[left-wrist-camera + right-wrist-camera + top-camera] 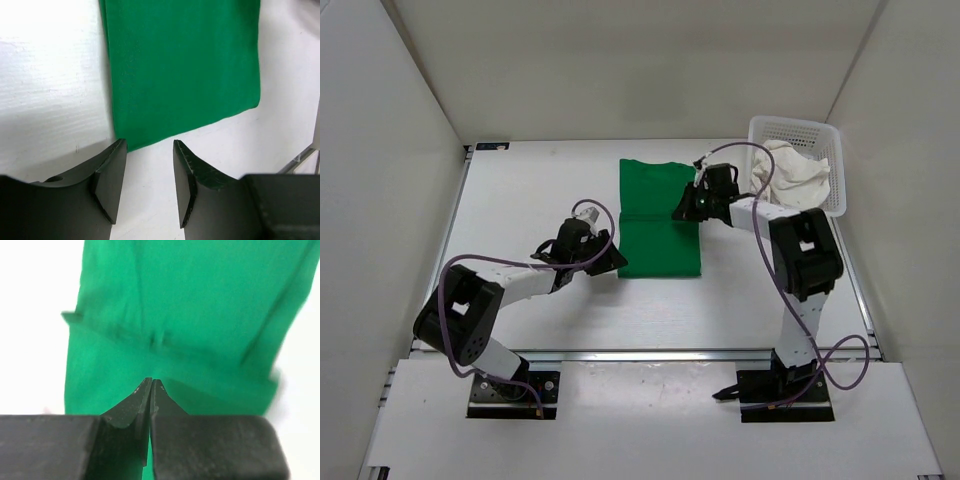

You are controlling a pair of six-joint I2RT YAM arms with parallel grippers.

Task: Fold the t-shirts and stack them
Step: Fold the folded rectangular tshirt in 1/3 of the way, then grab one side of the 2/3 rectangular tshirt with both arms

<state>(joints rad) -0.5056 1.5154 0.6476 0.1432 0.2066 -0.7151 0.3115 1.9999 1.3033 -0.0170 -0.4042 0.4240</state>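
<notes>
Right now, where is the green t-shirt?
In the top view, the green t-shirt lies in the middle of the table, just left of the white basket at the right side.

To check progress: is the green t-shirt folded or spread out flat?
Partly folded. The green t-shirt lies as a narrow rectangle, no sleeves showing, and a fold edge crosses its middle. It is not a small square.

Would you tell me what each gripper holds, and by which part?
The right gripper is shut above the green t-shirt and holds nothing; left gripper holds nothing.
</notes>
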